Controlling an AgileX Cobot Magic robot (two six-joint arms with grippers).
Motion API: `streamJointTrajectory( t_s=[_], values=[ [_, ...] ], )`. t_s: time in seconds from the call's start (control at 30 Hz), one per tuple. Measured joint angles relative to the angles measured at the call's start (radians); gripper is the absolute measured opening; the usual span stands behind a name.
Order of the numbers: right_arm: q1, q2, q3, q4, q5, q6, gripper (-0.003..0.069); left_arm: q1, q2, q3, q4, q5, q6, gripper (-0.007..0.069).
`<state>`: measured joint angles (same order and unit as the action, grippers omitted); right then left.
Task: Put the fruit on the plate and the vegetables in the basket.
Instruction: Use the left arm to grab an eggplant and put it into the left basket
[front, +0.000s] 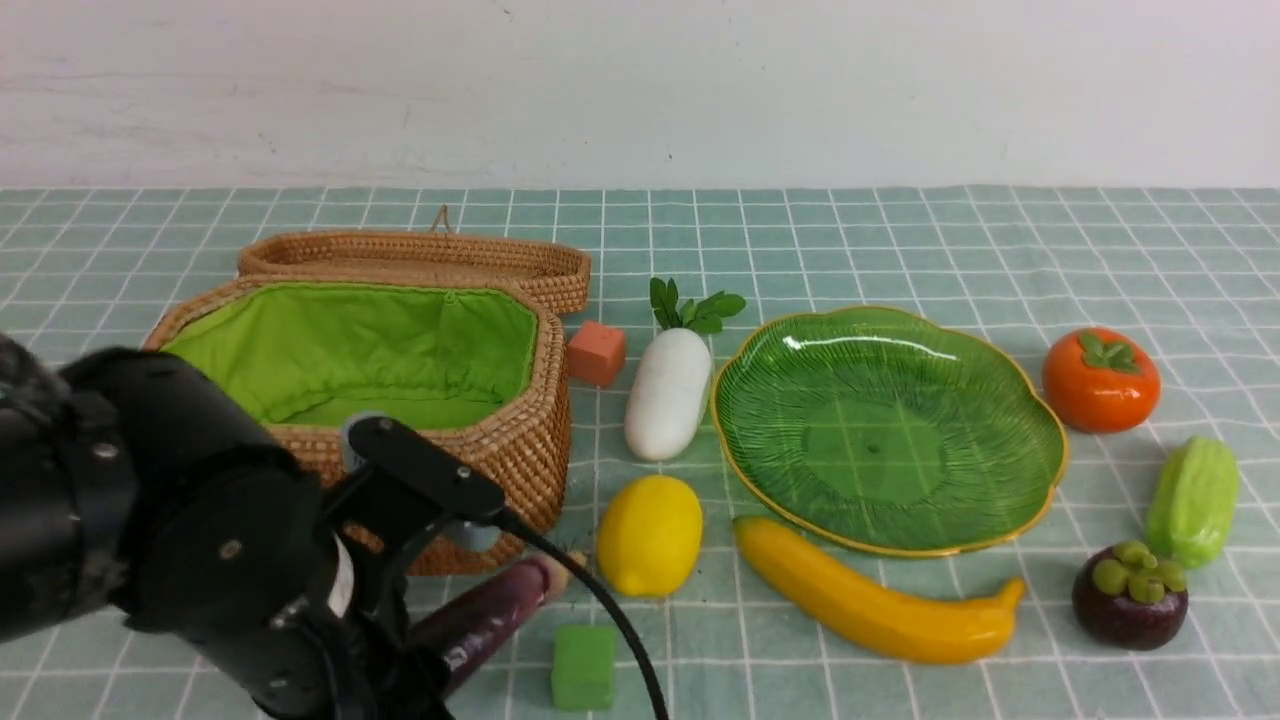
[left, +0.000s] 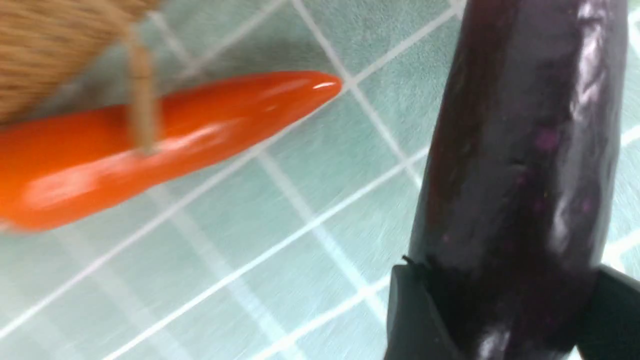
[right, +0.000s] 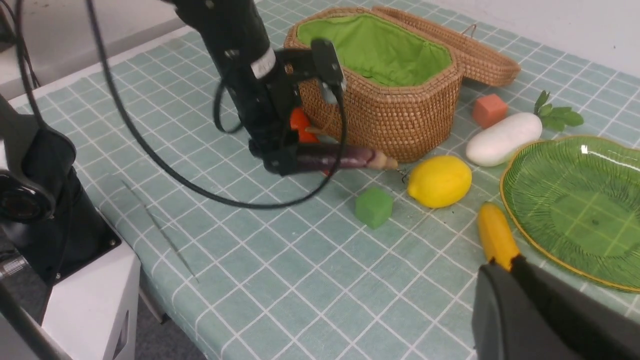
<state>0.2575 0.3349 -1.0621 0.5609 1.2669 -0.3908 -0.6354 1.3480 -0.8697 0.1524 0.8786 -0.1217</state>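
At the bottom left of the front view, the left hand (left: 505, 320) is closed about the thick end of the eggplant (left: 525, 150), one finger on each side. The eggplant's stem tip points up-right toward the lemon (front: 650, 535). Just beside it the carrot (left: 150, 145) lies on the worktop (front: 900, 250), against the foot of the basket (front: 520, 450).

The right hand (right: 505, 280) is seen only in its own wrist view, at the lower right. Its fingers are pressed together on nothing, above the near end of the banana (right: 495, 235).

A green cube (front: 583, 667) sits at bottom centre, and the mangosteen (front: 1130, 595) is at lower right. A little farther back, the gourd (front: 1193, 500) is at the right edge. The banana runs along the near rim of the plate (front: 885, 430), which is right of centre.

The radish (front: 668, 393) lies between the plate and the basket. The persimmon (front: 1100, 380) is to the right of the plate. An orange-red cube (front: 596, 352) is by the basket's far corner. The basket's lid (front: 420, 255) is folded open behind it.
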Motion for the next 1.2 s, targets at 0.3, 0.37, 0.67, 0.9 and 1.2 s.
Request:
streamJointTrajectory(
  t_s=[0.3,0.37,0.67,0.9,1.2],
  values=[
    [0.0,0.0,0.0,0.0,-0.185,-0.007,0.0031,0.014,-0.193,-0.149,0.396,0.072,0.274,0.0384],
    [0.0,0.0,0.0,0.0,-0.226,-0.018,0.0031,0.039,-0.178,-0.152,0.452,0.009,0.318,0.0384],
    [0.0,0.0,0.0,0.0,-0.274,-0.036,0.004,0.237,0.031,-0.153,0.573,-0.226,0.381,0.0384],
    [0.0,0.0,0.0,0.0,-0.274,-0.048,0.0049,0.251,0.061,-0.153,0.598,-0.253,0.384,0.0409],
    [0.0,0.0,0.0,0.0,-0.274,-0.048,0.0057,0.251,0.058,-0.153,0.599,-0.257,0.384,0.0584]
  ],
)
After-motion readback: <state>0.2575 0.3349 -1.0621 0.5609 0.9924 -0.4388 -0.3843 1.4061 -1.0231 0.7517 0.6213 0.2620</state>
